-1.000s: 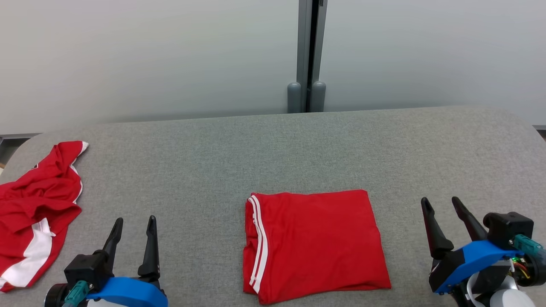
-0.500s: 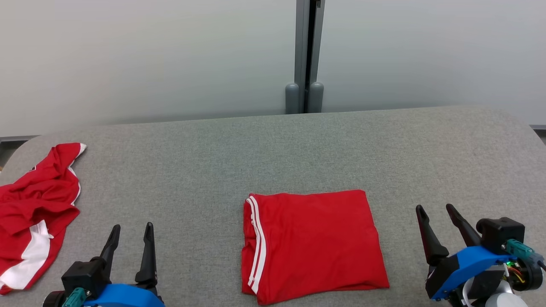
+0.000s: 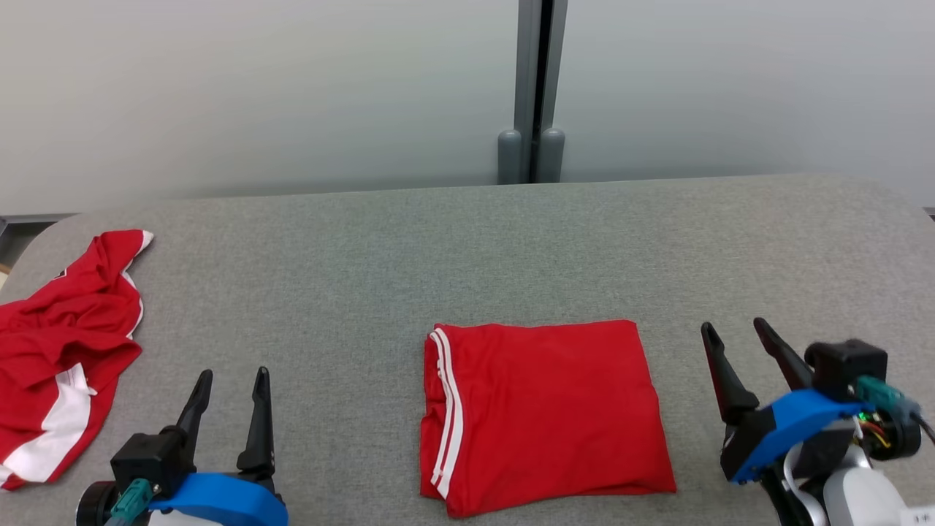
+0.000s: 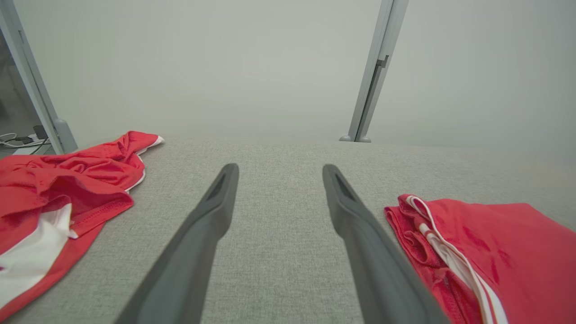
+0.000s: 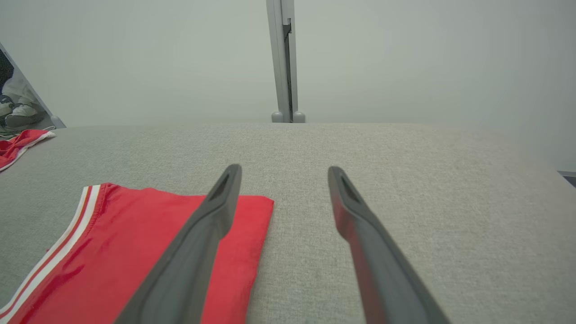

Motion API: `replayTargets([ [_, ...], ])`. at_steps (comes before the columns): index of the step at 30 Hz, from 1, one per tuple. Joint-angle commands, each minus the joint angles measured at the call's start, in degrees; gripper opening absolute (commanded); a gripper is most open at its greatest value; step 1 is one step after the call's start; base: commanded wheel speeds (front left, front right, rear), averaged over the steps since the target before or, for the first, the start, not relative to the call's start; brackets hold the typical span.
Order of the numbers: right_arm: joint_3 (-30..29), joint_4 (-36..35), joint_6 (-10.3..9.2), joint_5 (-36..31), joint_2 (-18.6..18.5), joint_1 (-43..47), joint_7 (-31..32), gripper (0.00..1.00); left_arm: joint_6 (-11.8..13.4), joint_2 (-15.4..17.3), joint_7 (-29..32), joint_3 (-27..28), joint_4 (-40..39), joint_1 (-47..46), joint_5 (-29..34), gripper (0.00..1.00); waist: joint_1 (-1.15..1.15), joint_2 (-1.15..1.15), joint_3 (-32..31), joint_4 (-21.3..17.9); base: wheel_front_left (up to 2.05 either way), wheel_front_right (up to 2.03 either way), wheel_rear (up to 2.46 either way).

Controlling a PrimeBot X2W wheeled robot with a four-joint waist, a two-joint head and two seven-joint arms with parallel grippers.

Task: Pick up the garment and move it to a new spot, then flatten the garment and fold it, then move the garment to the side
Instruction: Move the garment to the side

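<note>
A red garment (image 3: 544, 413) with white side stripes lies folded into a neat rectangle at the front middle of the grey table (image 3: 467, 256). The left wrist view has it at the lower right (image 4: 486, 252), the right wrist view at the lower left (image 5: 135, 252). My left gripper (image 3: 232, 376) stands open at the lower left, well to the left of the folded garment, with nothing between its fingers (image 4: 211, 225). My right gripper (image 3: 734, 326) is open at the lower right, just right of the garment's edge, fingers (image 5: 355, 216) empty.
A second red and white garment (image 3: 62, 351) lies crumpled at the table's left edge, also seen from the left wrist (image 4: 58, 189). A grey post (image 3: 533, 88) rises behind the table against pale wall panels. Bare grey cloth stretches across the far and right parts.
The right gripper has drifted slightly up and left toward the folded garment. The head camera shifted a little. Both grippers stay open and the garments have not moved.
</note>
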Motion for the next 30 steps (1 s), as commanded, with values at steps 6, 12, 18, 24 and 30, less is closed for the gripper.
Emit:
replayTargets([
  [6, 0.0, 3.78, 0.02, 1.09, 0.7, -6.28, 8.98, 1.0, -0.4, -0.06, -0.09, -0.06, -0.05, -2.76, 0.49, 1.0, 0.0, 0.0, 2.02, 1.88, 0.0, 0.0, 0.0],
  [12, -1.9, 12.35, 0.03, 0.46, 2.1, -10.31, 19.33, 1.0, -0.89, -0.52, -0.15, -0.21, 0.41, -4.42, 0.73, 1.0, 0.0, 0.0, 3.26, 3.87, 0.0, 0.0, 0.0],
  [18, -2.9, 19.76, 0.03, 1.13, 2.52, -12.19, 24.7, 1.0, -1.33, -0.59, -0.2, 0.1, 0.77, -5.19, 1.13, 1.0, 0.0, 0.0, 4.14, 5.36, 0.0, 0.0, 0.0],
  [24, 0.57, 25.51, 0.03, 5.22, 2.6, -13.35, 26.94, 1.0, -1.46, -0.75, -0.24, 0.49, 0.93, -4.93, 1.27, 1.0, 0.0, 0.0, 4.54, 5.61, 0.0, 0.0, 0.0],
  [30, 1.57, 31.19, 0.02, 3.19, 2.75, -13.63, 28.75, 0.87, -1.76, -1.29, -0.26, 0.23, 1.28, -5.51, 1.61, 1.0, 0.0, 0.0, 4.44, 5.62, 0.0, 0.0, 0.0],
])
